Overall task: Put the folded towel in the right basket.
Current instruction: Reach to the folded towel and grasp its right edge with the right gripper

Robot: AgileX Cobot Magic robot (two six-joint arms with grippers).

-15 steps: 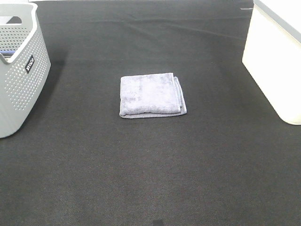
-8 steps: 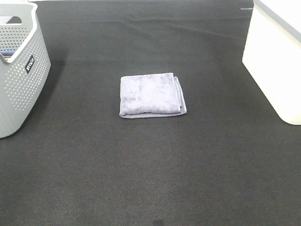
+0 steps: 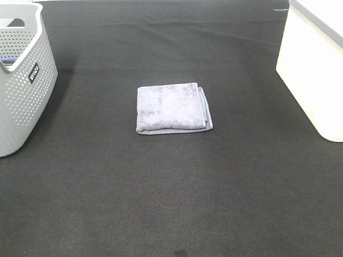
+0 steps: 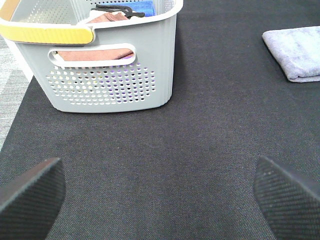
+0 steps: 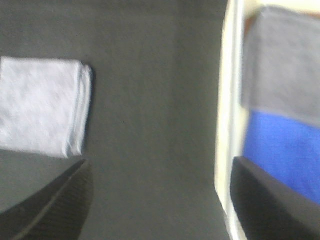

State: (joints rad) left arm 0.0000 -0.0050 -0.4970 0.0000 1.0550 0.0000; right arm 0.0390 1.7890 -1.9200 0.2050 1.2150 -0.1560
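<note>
A folded lavender-grey towel (image 3: 172, 108) lies flat on the dark mat in the middle of the exterior view. It also shows in the left wrist view (image 4: 297, 51) and the right wrist view (image 5: 42, 112). The right basket (image 3: 313, 64) is cream-white and stands at the right edge; the right wrist view shows its rim (image 5: 226, 125) with grey and blue cloth inside. Neither gripper shows in the exterior view. My left gripper (image 4: 160, 192) is open and empty above bare mat. My right gripper (image 5: 160, 195) is open and empty, between the towel and the basket.
A grey perforated basket (image 3: 24, 80) stands at the left edge; the left wrist view shows its wall (image 4: 100, 82) and cloths inside. The dark mat (image 3: 171, 187) covers the table.
</note>
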